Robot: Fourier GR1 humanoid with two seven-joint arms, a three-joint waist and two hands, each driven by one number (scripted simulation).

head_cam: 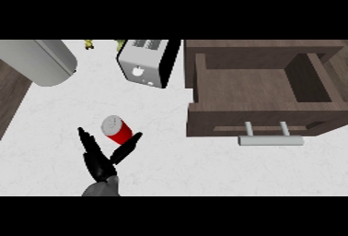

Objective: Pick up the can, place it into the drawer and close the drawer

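A red can (117, 130) with a silver top stands upright on the white counter, left of the middle. My left hand (101, 167) comes in from below, just under the can. It is open, with straight fingers (87, 143) to the can's left and the thumb (129, 144) to its lower right, so the can sits in the gap between them. I cannot tell whether they touch it. The brown wooden drawer (204, 87) stands pulled open at the right, its inside bare. Its grey bar handle (269, 139) faces the front. My right hand does not show.
A silver toaster (146, 62) stands at the back, just left of the drawer. A large grey rounded object (41, 60) fills the back left corner. The counter's dark wooden edge (10, 101) runs down the left side. Small yellow-green items (121, 44) sit at the far back.
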